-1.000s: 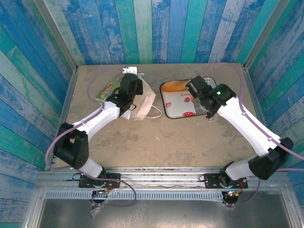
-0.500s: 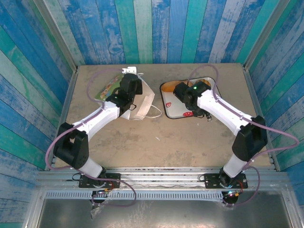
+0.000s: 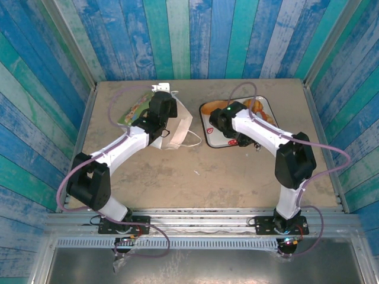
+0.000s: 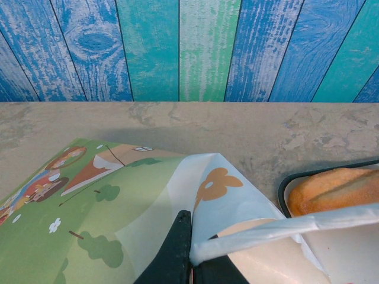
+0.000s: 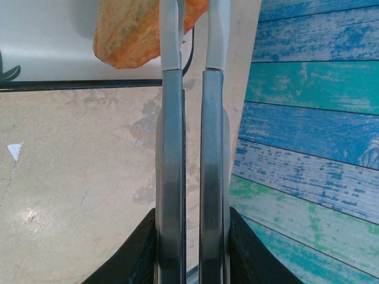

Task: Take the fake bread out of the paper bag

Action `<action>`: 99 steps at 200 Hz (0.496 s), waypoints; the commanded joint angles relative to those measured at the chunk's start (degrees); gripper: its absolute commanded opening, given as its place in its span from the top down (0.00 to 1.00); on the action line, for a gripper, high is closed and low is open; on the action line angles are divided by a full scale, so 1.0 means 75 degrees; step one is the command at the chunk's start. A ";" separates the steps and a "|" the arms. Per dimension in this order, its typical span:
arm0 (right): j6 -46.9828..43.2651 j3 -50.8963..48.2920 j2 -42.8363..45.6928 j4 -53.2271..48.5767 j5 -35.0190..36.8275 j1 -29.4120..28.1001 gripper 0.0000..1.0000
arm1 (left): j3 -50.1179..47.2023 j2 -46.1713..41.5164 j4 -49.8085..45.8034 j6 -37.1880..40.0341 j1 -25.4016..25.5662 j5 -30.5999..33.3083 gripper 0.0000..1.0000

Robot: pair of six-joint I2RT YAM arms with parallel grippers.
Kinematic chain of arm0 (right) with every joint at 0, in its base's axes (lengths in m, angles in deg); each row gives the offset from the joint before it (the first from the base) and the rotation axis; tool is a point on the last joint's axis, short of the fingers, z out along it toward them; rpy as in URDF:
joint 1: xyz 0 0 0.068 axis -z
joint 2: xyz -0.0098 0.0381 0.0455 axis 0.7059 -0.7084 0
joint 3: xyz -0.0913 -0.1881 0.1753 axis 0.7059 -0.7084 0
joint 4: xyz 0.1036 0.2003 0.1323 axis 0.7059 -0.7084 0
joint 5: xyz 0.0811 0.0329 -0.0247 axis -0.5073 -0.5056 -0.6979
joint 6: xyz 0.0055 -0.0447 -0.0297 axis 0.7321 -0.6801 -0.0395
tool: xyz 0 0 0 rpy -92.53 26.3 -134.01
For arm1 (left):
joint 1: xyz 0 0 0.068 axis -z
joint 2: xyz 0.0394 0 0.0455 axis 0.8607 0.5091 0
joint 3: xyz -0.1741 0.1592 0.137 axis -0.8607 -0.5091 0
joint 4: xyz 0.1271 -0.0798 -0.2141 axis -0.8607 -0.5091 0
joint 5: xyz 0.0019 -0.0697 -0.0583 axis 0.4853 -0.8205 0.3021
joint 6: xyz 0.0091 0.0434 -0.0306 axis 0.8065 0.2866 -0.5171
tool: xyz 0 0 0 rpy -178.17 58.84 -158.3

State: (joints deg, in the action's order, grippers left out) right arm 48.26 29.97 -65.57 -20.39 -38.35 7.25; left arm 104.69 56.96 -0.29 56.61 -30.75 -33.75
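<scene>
The white paper bag lies near the back of the table, and its orange flower logo faces the left wrist camera. My left gripper is shut on the bag's edge, where a white loop handle runs off to the right. My right gripper is shut on metal tongs, whose tips reach an orange-brown fake bread on the white tray. In the top view my right wrist hangs over the tray, with bread behind it. Whatever is inside the bag is hidden.
A green cartoon print covers the left side of the bag. Blue and green plank walls close in the table at the back and sides. Another golden loaf rests in the tray just right of the bag. A small paper scrap lies on the tabletop.
My right arm has folded and come down over the tray, turning the tongs. The left arm and the bag have stayed still.
</scene>
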 commanded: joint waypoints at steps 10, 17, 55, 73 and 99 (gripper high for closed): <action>0.0410 0.0406 -0.0505 -0.0416 0.0537 -0.0216 0.75 | -0.0018 0.0027 0.0276 -0.0104 -0.0034 0.0015 0.99; 0.0406 0.0463 -0.0610 -0.0412 0.0516 -0.0251 0.75 | -0.0018 0.0025 0.0273 -0.0092 -0.0038 0.0010 0.99; 0.0372 0.0791 -0.1134 -0.0425 0.0405 -0.0433 0.73 | -0.0030 -0.0007 0.0279 -0.0066 -0.0046 0.0021 0.99; 0.0289 0.0925 -0.1215 -0.0364 0.0208 -0.0533 0.71 | -0.0029 -0.0031 0.0279 -0.0049 -0.0056 0.0021 0.99; 0.0026 0.0987 -0.1202 -0.0021 -0.0344 -0.0692 0.67 | -0.0041 -0.0062 0.0314 -0.0077 -0.0079 -0.0032 0.99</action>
State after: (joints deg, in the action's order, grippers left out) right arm 49.11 35.87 -74.68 -21.13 -38.30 3.38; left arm 104.69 56.96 -0.20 56.61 -30.95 -33.88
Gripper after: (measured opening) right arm 0.321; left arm 0.049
